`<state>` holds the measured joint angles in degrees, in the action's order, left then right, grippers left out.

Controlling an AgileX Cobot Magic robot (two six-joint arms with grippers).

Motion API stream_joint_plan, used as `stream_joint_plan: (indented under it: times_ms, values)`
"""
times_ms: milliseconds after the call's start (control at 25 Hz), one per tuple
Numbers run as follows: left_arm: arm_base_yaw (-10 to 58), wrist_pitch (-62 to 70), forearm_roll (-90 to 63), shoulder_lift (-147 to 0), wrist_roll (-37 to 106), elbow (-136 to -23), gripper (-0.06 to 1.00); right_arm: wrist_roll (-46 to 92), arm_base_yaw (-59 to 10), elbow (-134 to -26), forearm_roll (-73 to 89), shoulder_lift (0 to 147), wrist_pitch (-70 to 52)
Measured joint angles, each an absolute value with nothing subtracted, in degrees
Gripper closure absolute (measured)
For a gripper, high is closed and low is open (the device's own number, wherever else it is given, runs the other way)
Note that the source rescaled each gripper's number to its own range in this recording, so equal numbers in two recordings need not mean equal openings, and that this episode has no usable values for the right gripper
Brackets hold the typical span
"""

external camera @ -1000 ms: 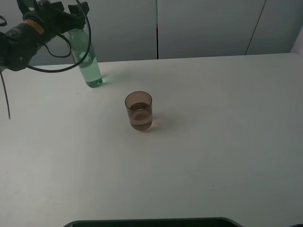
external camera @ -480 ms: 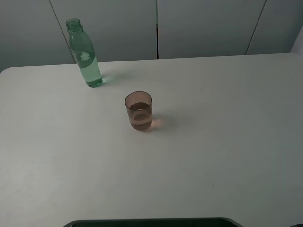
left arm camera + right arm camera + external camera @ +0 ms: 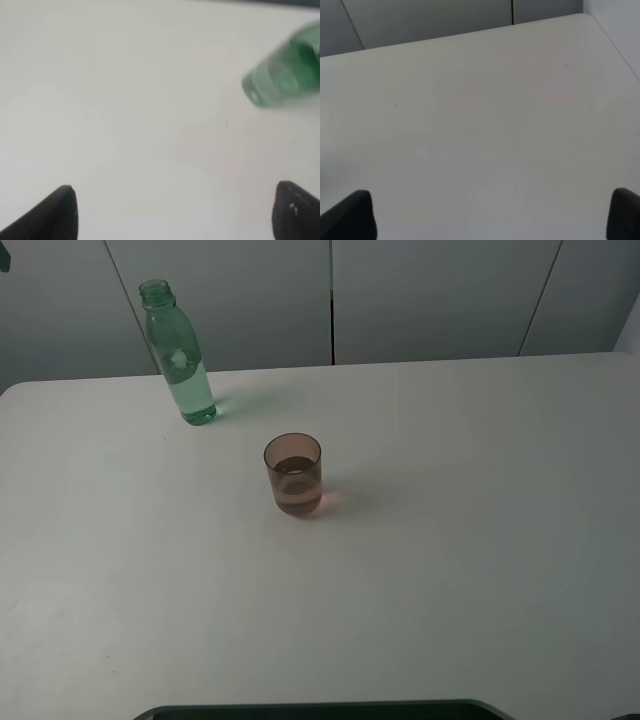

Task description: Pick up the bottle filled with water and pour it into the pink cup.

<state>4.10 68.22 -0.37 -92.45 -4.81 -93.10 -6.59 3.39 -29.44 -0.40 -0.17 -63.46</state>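
Observation:
The green transparent bottle [image 3: 180, 355] stands upright and uncapped near the table's back left, with clear water in its lower part. The pink cup [image 3: 293, 474] stands upright near the table's middle, in front and to the right of the bottle, with liquid in its lower half. Only a small dark tip of the left gripper shows in the exterior high view, at the top left corner. In the left wrist view the left gripper [image 3: 175, 212] is open and empty, its two dark fingertips [image 3: 55, 215] wide apart, with the bottle's base [image 3: 282, 77] blurred off to one side. In the right wrist view the right gripper [image 3: 492, 215] is open and empty over bare table.
The white table [image 3: 450, 540] fills most of the exterior high view. Grey wall panels [image 3: 430, 295] rise behind its back edge. A dark edge [image 3: 320, 708] runs along the bottom of that view.
One second ago the left arm was at the bottle's neck at the back left. It has since drawn away almost out of the exterior high view. The bottle and cup have not moved.

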Motion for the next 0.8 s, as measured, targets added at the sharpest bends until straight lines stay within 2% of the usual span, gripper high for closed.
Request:
stream_joint_plan:
  times_ms: [440, 800]
  values:
    - [4.1, 70.0, -1.6, -80.7, -5.9, -82.6, -0.05, -6.6, 3.4, -29.4, -0.4, -0.2, -63.5]
    - [4.1, 70.0, -1.8, -61.0, -4.5, -68.4, -0.05, -6.6, 3.4, -29.4, -0.4, -0.2, -63.5]
